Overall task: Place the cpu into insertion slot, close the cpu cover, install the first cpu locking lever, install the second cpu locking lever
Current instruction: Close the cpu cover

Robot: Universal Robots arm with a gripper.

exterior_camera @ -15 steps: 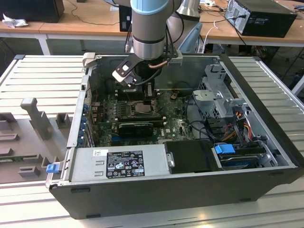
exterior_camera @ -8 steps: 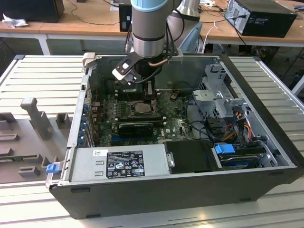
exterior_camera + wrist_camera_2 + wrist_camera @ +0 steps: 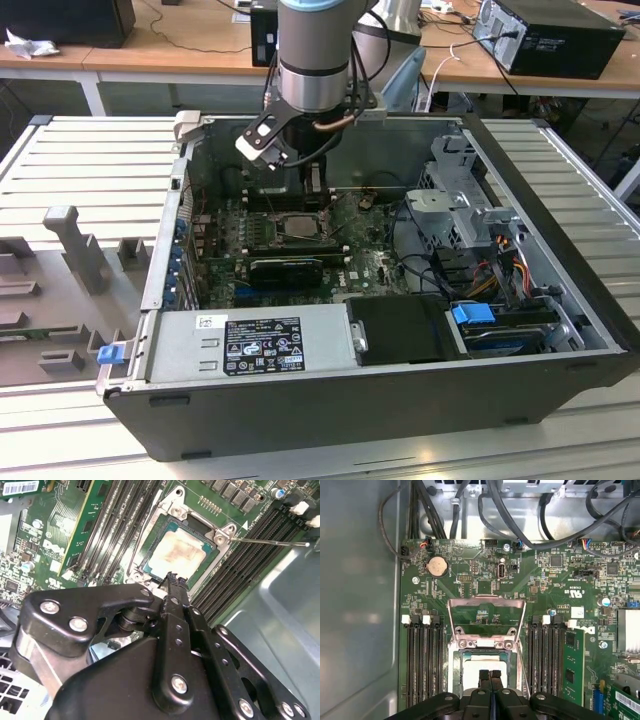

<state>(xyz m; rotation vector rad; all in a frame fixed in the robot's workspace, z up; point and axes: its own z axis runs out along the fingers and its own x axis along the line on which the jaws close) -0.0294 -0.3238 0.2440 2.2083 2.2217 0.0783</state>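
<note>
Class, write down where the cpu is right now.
In both wrist views the cpu lies in the insertion slot, between the black memory slots, just beyond the gripper.

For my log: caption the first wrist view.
Shut jaws over the pale silver-grey square cpu seated in its socket, silvery hinged cover open.

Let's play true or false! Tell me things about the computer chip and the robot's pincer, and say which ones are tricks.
1. The cpu lies in the insertion slot. True.
2. The cpu cover is shut over the chip. False: it is swung open, away from the slot.
3. The pincer has its fingers closed together. True.
4. The pincer is carrying the cpu. False: it holds nothing; the chip lies in the slot.
5. A round silver battery sits on the green board. True.
</note>
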